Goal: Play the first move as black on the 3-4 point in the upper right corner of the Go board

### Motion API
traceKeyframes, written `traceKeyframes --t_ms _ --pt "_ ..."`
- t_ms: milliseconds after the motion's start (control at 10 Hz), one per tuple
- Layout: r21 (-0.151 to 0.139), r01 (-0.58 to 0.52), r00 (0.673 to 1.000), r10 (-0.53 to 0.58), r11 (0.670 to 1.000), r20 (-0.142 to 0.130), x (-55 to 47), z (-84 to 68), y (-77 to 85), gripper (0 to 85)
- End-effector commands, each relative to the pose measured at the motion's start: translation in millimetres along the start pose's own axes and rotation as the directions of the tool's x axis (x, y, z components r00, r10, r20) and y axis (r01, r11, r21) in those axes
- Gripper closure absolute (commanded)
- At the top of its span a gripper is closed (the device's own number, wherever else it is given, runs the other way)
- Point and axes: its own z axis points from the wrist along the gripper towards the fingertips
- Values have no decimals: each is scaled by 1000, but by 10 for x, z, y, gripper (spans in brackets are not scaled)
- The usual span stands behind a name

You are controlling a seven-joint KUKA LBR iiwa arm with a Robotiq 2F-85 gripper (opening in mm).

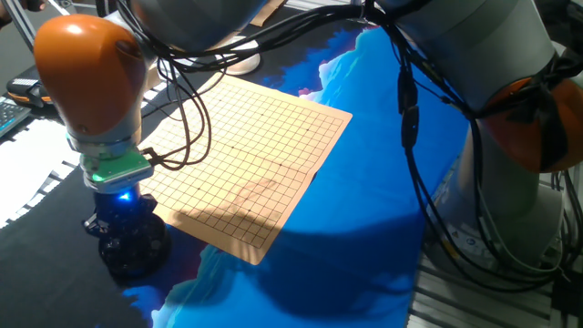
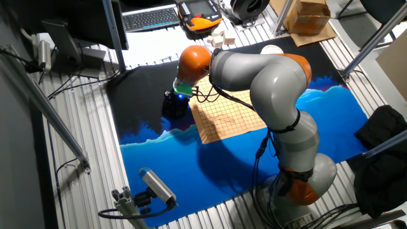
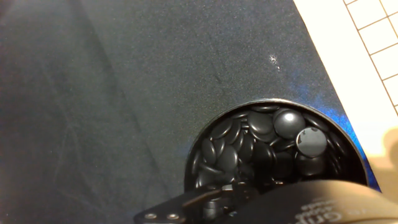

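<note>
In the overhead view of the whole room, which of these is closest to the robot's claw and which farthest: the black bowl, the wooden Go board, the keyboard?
1. Black bowl: right under the gripper, on the dark cloth.
2. Go board: beside the bowl, on the arm's side.
3. Keyboard: farthest, up on the bench at the top.

You see glossy black stones (image 3: pixel 273 146) heaped in a round bowl (image 3: pixel 193 152), matt dark cloth (image 3: pixel 124 81) beneath, and a smooth wooden board (image 1: pixel 246 155).

The arm (image 2: pixel 273 95) bends over the Go board (image 2: pixel 229 121), its gripper (image 2: pixel 176 105) down at the black bowl (image 2: pixel 173 108) at the board's nine o'clock edge.
</note>
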Motion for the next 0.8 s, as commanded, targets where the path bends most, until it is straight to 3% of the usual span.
traceKeyframes --t_ms 0,400,500,700 --pt "0 0 1000 0 1000 0 2 -8 -1 680" --pt "-5 6 1000 -6 1000 -15 23 -96 -8 680" --pt "-8 5 1000 -5 1000 -17 32 -120 -4 850" --pt "-11 -1 1000 1 1000 -17 33 -119 0 850"
